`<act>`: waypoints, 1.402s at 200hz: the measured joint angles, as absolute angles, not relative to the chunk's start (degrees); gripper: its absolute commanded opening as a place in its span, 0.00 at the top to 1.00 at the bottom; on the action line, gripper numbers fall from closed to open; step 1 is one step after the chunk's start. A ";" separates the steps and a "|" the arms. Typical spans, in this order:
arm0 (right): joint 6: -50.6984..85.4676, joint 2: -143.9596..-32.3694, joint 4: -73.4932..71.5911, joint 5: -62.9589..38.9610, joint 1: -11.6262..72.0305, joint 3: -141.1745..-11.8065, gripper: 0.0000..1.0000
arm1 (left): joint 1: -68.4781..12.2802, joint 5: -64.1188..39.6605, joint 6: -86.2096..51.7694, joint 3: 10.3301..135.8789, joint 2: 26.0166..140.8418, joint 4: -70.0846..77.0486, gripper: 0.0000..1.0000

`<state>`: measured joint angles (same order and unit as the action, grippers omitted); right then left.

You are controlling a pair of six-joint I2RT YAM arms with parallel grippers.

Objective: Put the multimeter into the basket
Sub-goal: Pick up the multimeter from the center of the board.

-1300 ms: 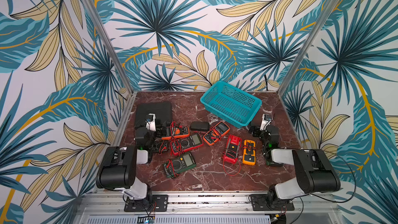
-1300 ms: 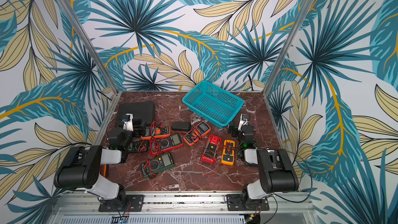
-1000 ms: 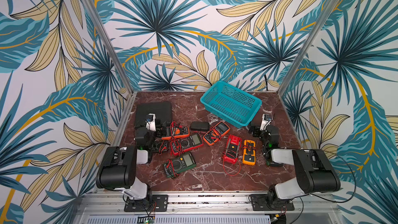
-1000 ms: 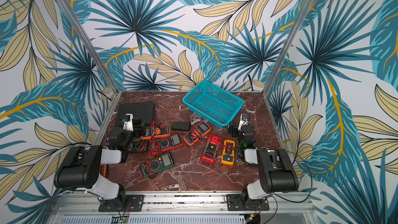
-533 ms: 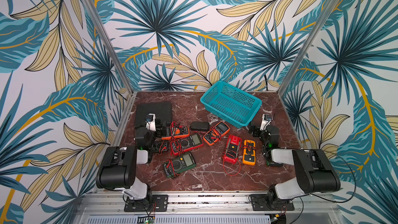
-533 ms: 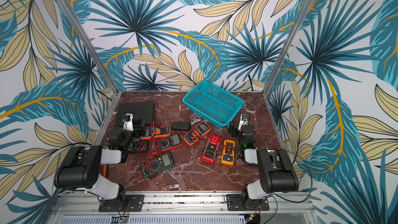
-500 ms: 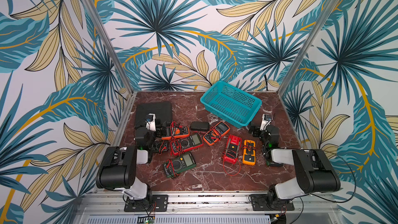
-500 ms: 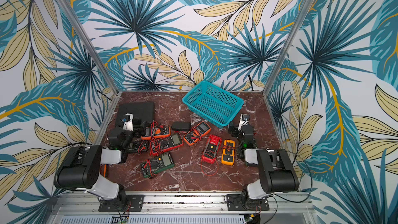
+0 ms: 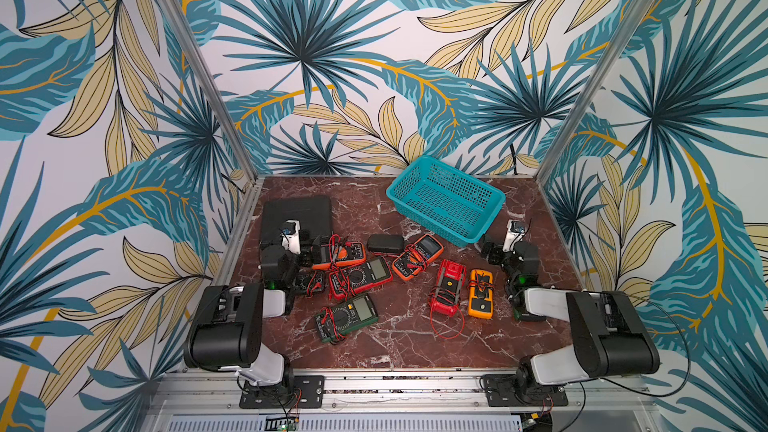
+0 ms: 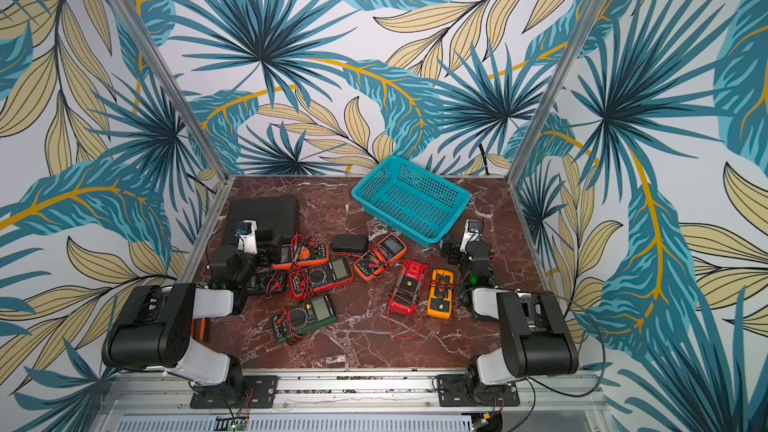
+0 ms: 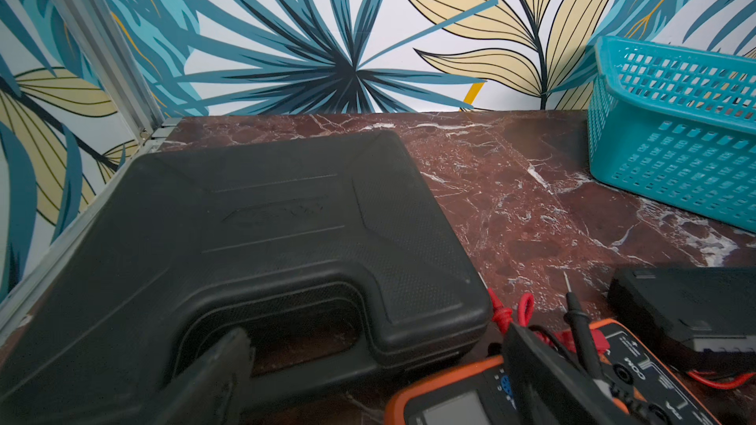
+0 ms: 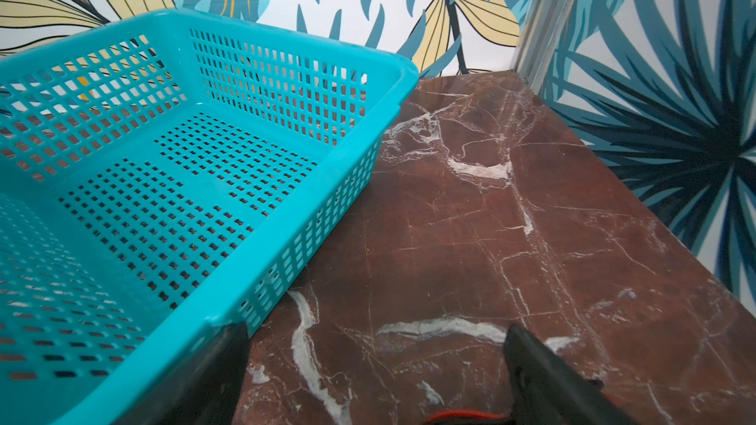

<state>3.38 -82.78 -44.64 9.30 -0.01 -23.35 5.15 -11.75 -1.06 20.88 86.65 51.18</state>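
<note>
**Snag risk: leads everywhere, basket empty**

Left tool (image 11: pixel 376 337): jaws apart, nothing held. It sits low at the handle edge of the case (image 9: pixel 297 211), with one finger over the orange meter (image 9: pixel 338 253). Close here and you'd likely pinch a probe or clip the case.

The pile (image 9: pixel 359 278) is packed tight with leads wound round the meters, so lifting one probably drags its neighbour. Green meter (image 9: pixel 347 317) is at the front edge of the pile.

Pouch (image 9: pixel 385 243) lies between the pile and the basket. Skip it.

Red meter (image 9: pixel 449 286) and yellow meter (image 9: pixel 481 292) lie side by side. The red lead (image 9: pixel 446 326) loops loose on the table (image 9: pixel 374 351) and could catch the rim.

Basket (image 9: pixel 446 201) is at the back, right of centre. Every meter is on the table.

Right tool (image 12: pixel 375 335): jaws apart, empty, one finger just beside the basket corner. A careless swing shoves the basket.
</note>
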 measured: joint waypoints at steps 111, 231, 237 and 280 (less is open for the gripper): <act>15.33 -54.00 4.40 20.80 -0.01 -38.92 0.01 | 2.66 -6.35 -6.02 34.54 61.89 14.00 0.00; 28.49 -53.93 35.92 20.49 -0.01 -46.96 0.00 | -32.51 5.67 -15.51 47.64 66.39 -9.69 0.00; 29.06 -54.33 36.88 20.36 -0.01 -47.13 0.00 | -34.72 6.83 -16.62 48.73 68.16 -10.04 0.00; 31.62 -57.17 41.93 20.12 -0.01 -47.97 0.00 | -48.84 13.19 -23.07 57.76 80.95 -13.21 0.00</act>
<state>31.62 -57.17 41.93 20.12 -0.01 -47.97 -48.84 13.19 -23.07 57.76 80.95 -13.21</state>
